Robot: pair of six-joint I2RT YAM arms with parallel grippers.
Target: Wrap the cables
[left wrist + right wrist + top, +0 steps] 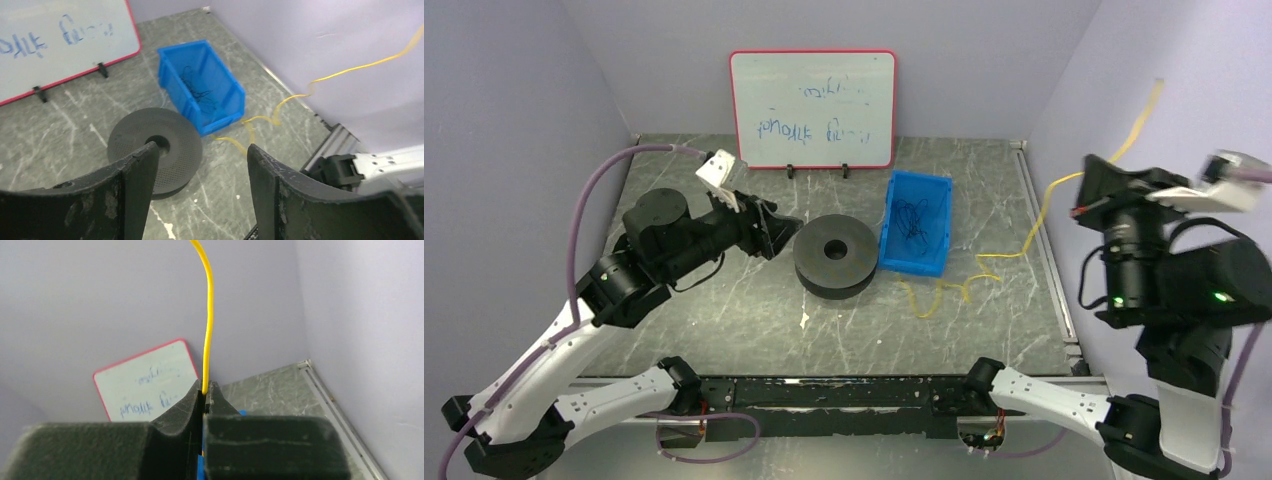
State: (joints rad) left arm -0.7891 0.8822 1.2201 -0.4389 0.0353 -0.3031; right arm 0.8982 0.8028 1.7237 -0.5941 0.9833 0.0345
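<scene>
1. High by the right wall, right gripper [205, 390] is clamped on thin yellow-orange cable [209, 320]; its slack lies on the table beside blue plastic bin [916, 222].
2. Left gripper [200, 170] is spread, empty, near black round spool [835, 256].
3. Risk: the strand slips from the pinch, or the slack snags on the bin corner.
</scene>
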